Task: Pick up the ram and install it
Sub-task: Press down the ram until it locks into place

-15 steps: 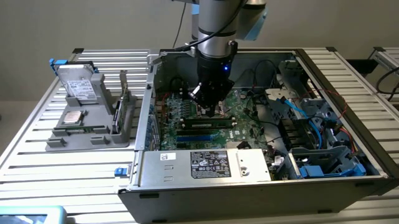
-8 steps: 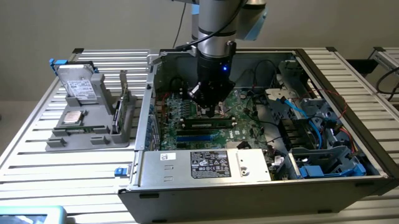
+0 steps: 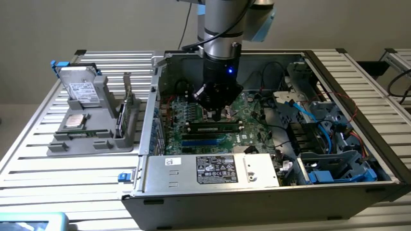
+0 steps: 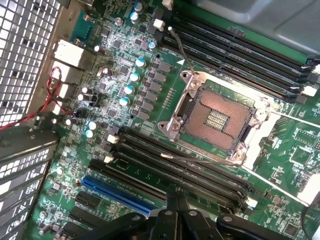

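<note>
In the exterior view the ram [image 3: 215,128], a dark narrow stick with a pale greenish label, stands lengthwise in a black motherboard slot inside the open computer case [image 3: 359,159]. My gripper [image 3: 218,118] hangs just above and behind it, over the board's middle. In the wrist view the gripper [image 4: 177,201] is shut, its dark fingers pressed together with nothing showing between them. They hover over the long black slots [image 4: 200,175] beside the bare processor socket [image 4: 215,117]. I cannot tell whether the fingertips touch the ram.
A grey holder [image 3: 64,147] at the exterior view's left carries a hard drive [image 3: 83,89], a processor chip [image 3: 76,120], an upright green card [image 3: 122,115] and a thin green strip [image 3: 80,133]. Blue slots [image 3: 202,140], cables [image 3: 308,115] and the power supply [image 3: 215,169] crowd the case.
</note>
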